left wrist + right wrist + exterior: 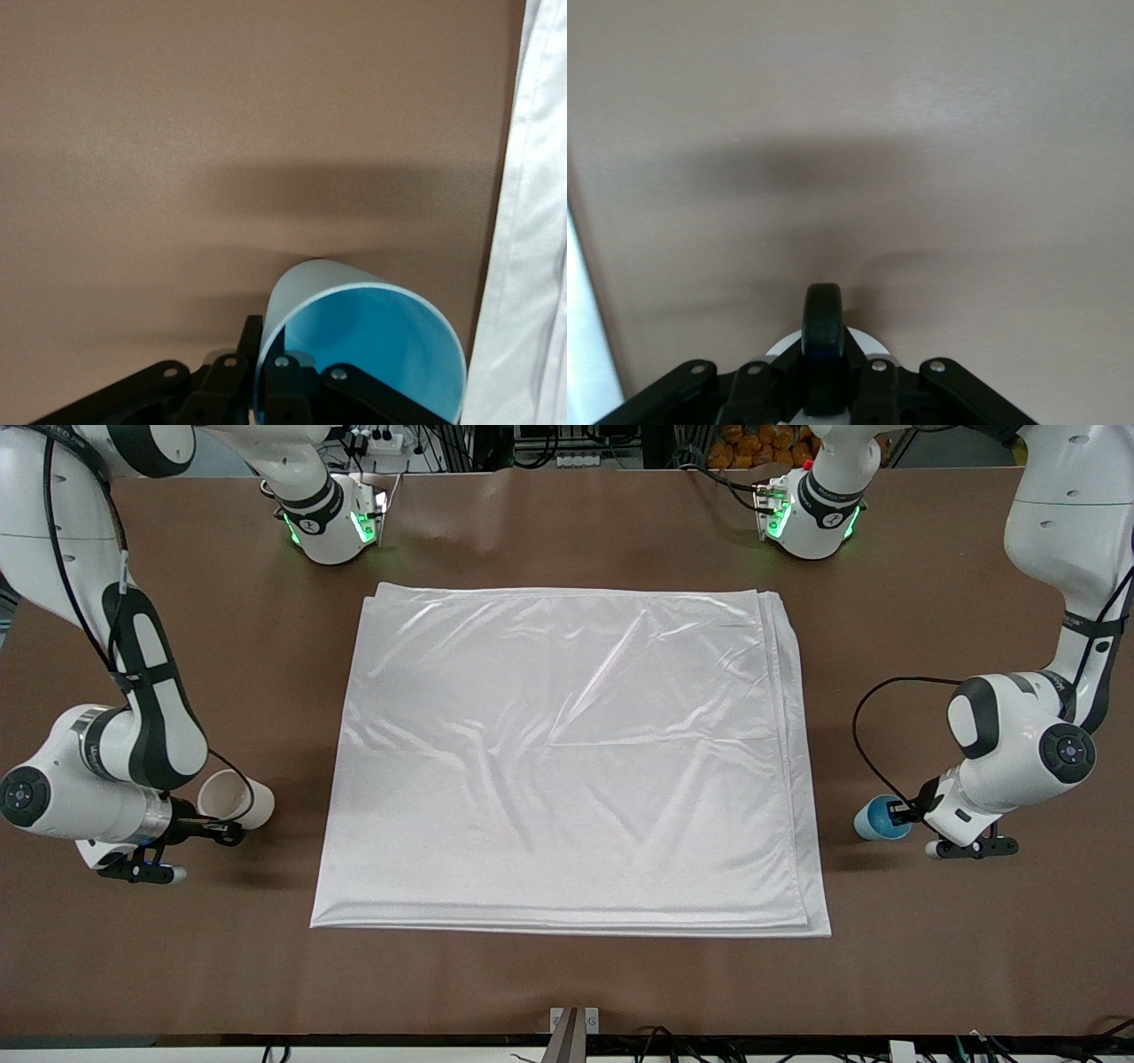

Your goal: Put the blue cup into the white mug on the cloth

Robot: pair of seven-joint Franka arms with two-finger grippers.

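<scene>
The large white cloth lies flat in the middle of the table. My left gripper is shut on the rim wall of the blue cup, which is tilted low over the bare table beside the cloth's edge at the left arm's end. In the left wrist view my left gripper pinches the wall of the blue cup. My right gripper is shut on the rim wall of the white mug, tilted low over the table at the right arm's end. In the right wrist view my right gripper clamps the rim wall.
The brown table is bare around the cloth. The cloth's edge shows in the left wrist view and in the right wrist view. The arm bases stand along the table's farthest edge.
</scene>
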